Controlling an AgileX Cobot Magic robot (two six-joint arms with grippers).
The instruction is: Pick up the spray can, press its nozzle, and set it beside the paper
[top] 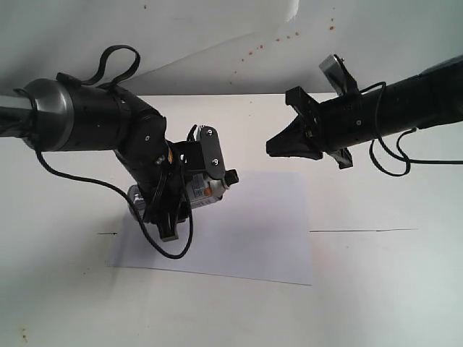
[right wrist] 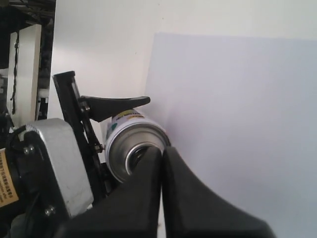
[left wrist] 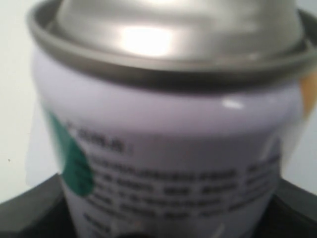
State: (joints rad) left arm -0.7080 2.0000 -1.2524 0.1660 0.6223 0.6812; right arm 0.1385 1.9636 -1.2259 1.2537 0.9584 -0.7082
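My left gripper (top: 205,168) is shut on the spray can (top: 200,190), holding it tilted above the left part of the paper (top: 253,238). The black nozzle (top: 231,177) points right, toward my right gripper (top: 273,148), which hangs shut and empty a short way off. The left wrist view is filled by the can's white printed label (left wrist: 168,163) and silver dome. In the right wrist view, the shut right gripper (right wrist: 162,150) lines up with the can's top (right wrist: 130,145) and hides the nozzle. One left finger (right wrist: 115,104) lies over the can, with the paper (right wrist: 237,99) behind.
The white table (top: 391,289) carries a thin dark seam line (top: 362,230) at the right. A black cable (top: 168,249) loops below the left wrist. The back wall (top: 217,43) has reddish specks. White shelving (right wrist: 25,59) stands at the edge of the right wrist view.
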